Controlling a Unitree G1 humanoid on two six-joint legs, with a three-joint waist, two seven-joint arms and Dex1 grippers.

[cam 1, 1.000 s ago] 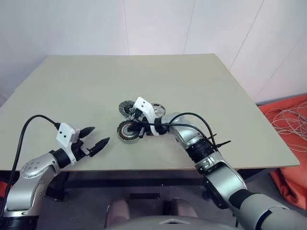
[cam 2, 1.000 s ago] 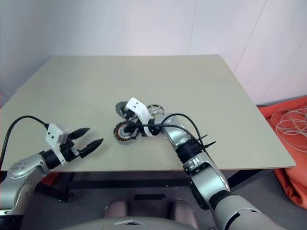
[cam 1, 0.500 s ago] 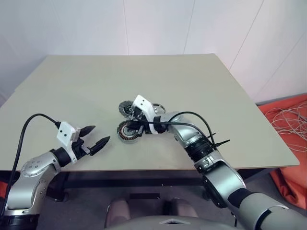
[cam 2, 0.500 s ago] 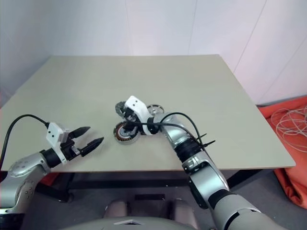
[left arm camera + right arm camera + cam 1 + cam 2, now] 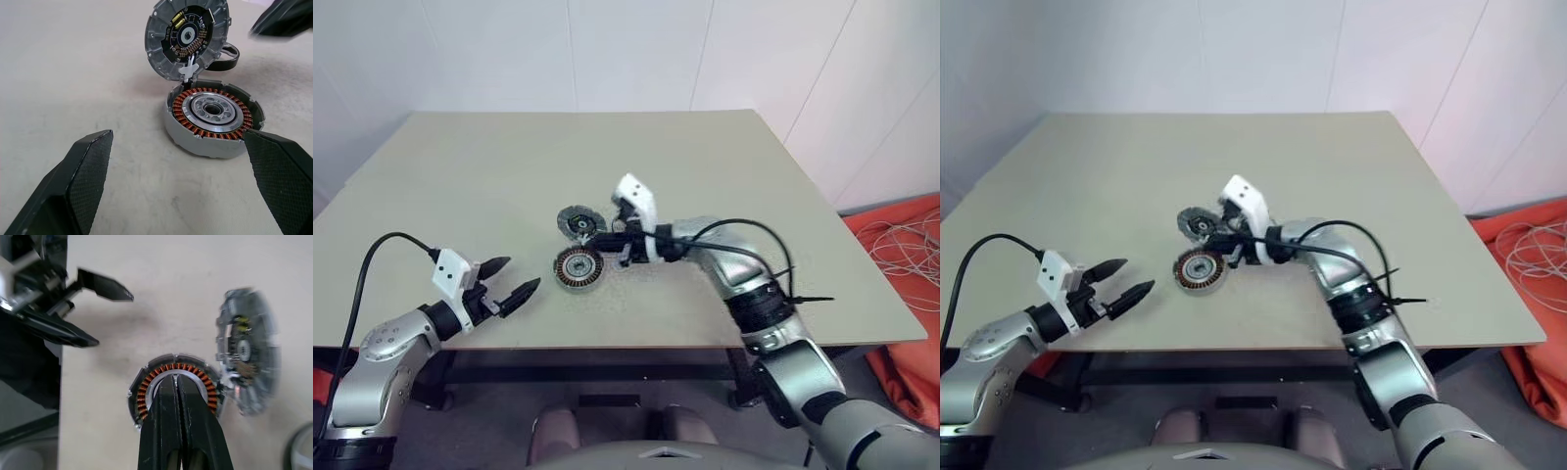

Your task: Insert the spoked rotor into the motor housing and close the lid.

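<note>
The motor housing (image 5: pixel 578 266) lies open on the table, its copper windings circling a silver centre (image 5: pixel 212 108). Its grey lid (image 5: pixel 188 36) stands tilted up at the housing's far edge, circuit side showing. Behind the lid I see the dark rim of the spoked rotor (image 5: pixel 230 50), lying flat on the table; a part of it also shows as the rotor (image 5: pixel 299 453). My right gripper (image 5: pixel 177 378) is shut and empty, hanging above the housing and pointing left. My left gripper (image 5: pixel 521 273) is open and empty, near the front edge, left of the housing.
The beige table (image 5: pixel 705 147) has wide bare room behind and to both sides of the parts. An orange cloth with coiled cables (image 5: pixel 901 255) lies on the floor past the table's right edge.
My right gripper has lifted off the housing, still shut. The left gripper, housing and lid have stayed put.
</note>
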